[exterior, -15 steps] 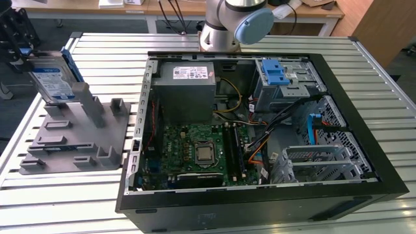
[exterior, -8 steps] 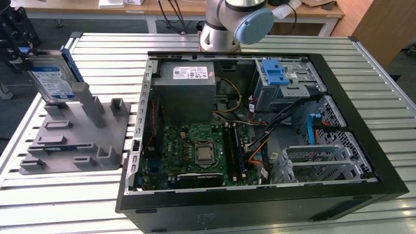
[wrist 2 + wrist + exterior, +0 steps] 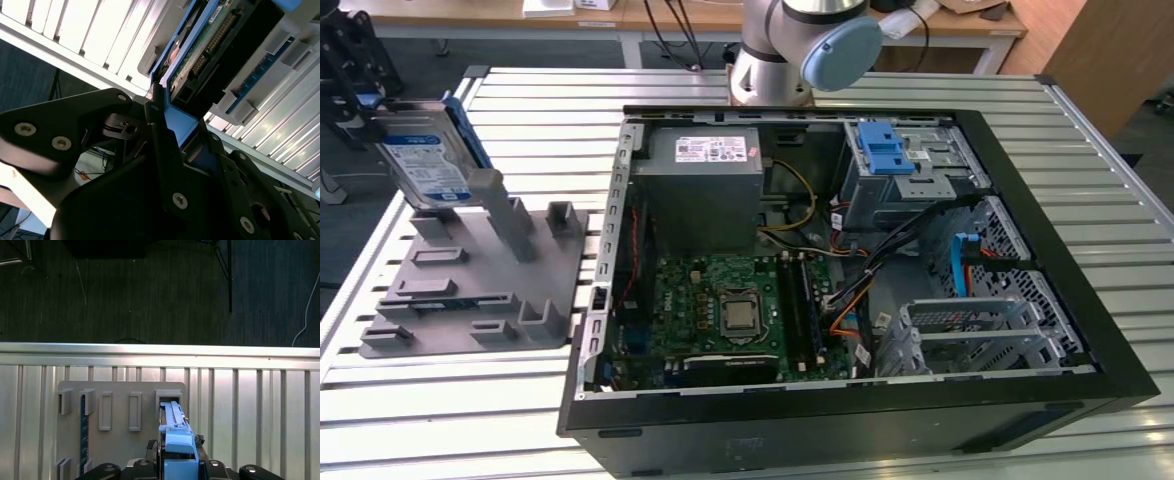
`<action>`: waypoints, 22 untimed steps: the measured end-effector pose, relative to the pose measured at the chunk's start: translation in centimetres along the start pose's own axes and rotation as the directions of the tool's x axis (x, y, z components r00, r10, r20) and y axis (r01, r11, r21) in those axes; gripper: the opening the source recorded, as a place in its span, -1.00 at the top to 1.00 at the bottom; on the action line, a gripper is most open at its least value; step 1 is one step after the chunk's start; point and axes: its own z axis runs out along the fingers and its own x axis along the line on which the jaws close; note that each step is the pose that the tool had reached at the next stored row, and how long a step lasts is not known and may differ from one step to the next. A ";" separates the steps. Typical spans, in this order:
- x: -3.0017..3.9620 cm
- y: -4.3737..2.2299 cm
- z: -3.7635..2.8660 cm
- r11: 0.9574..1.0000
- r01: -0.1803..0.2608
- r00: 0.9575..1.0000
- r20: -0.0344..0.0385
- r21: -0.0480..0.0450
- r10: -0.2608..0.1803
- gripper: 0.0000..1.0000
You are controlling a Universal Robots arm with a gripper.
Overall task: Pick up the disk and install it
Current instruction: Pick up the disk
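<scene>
Gripping the disk [image 3: 427, 150] by its blue carrier [image 3: 176, 119], our jaws at grey rack [image 3: 467, 290]; case [image 3: 854, 435] installation outstanding.

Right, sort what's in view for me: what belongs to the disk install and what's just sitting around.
Part of the job:
- the disk in its blue carrier
- the gripper, closed on the carrier
- the open computer case
- the grey holder beside the case

Just sitting there:
- the power supply box
- the motherboard
- the slatted table
</scene>
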 end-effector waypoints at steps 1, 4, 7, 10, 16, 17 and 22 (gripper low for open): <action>0.00 0.00 -0.04 1.000 0.000 1.000 0.000 0.000 0.000 0.27; 0.00 0.00 -0.17 1.000 0.000 1.000 0.000 0.000 0.000 0.27; 0.00 0.00 -0.30 1.000 0.000 1.000 0.000 0.000 0.000 0.27; 0.00 0.00 -0.43 1.000 0.000 1.000 0.000 0.000 0.000 0.27; -0.01 0.00 -0.61 1.000 0.000 1.000 0.000 0.000 0.000 0.27; -0.01 0.00 -0.62 1.000 0.000 1.000 0.000 0.000 0.000 0.27; -0.01 0.00 -0.63 1.000 0.000 1.000 0.000 0.000 0.000 0.27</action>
